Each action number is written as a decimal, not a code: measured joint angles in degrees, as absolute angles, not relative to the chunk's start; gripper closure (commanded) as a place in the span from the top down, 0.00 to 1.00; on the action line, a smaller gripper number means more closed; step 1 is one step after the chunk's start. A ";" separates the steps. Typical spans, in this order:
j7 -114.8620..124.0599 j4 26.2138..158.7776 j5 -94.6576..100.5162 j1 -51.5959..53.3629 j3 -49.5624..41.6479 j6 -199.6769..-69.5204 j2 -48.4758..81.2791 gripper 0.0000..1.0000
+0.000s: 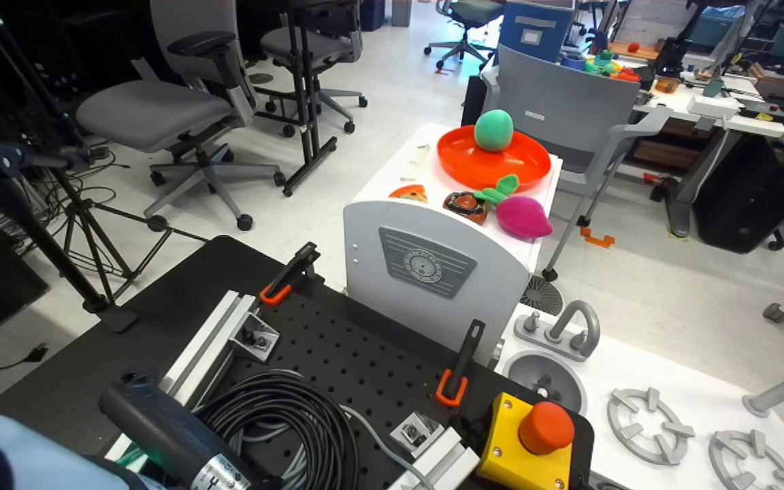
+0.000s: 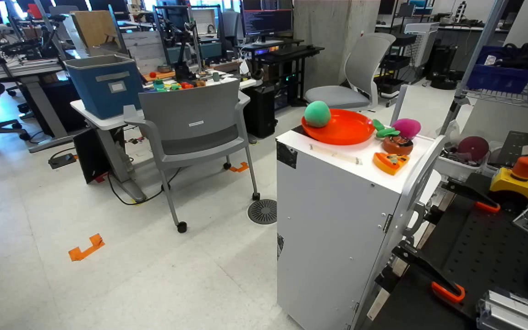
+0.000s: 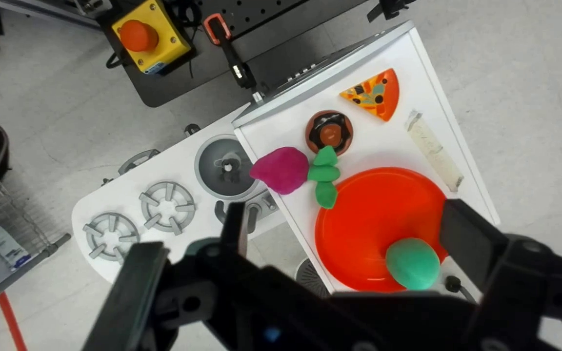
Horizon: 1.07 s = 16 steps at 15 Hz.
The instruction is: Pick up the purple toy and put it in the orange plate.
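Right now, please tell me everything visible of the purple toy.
The purple toy looks soft: a rounded magenta body tapering to a tip, with green leaves. It lies sideways on the white top, tip apparently overhanging the edge. In the wrist view, leaves overlap the orange plate and doughnut toy; contact is unclear. Nothing holds it.

My two-fingered black gripper (image 3: pixel 343 225) looks matt. Round orange-red plastic plate (image 3: pixel 359 214): smooth, kinda glossy. Left of it in my wrist view, the roundish magenta-purple cloth-looking toy (image 3: pixel 283 170) is matt, same as the cloth-looking green ball (image 3: pixel 412 263).
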<state>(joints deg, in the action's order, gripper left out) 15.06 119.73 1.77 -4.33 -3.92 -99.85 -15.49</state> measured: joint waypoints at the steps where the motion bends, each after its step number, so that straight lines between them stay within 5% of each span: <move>1: 15.06 119.73 3.15 -4.34 -3.92 -99.89 -15.29 1.00; 16: 14.47 119.68 8.79 -4.81 -4.02 -113.40 -11.26 1.00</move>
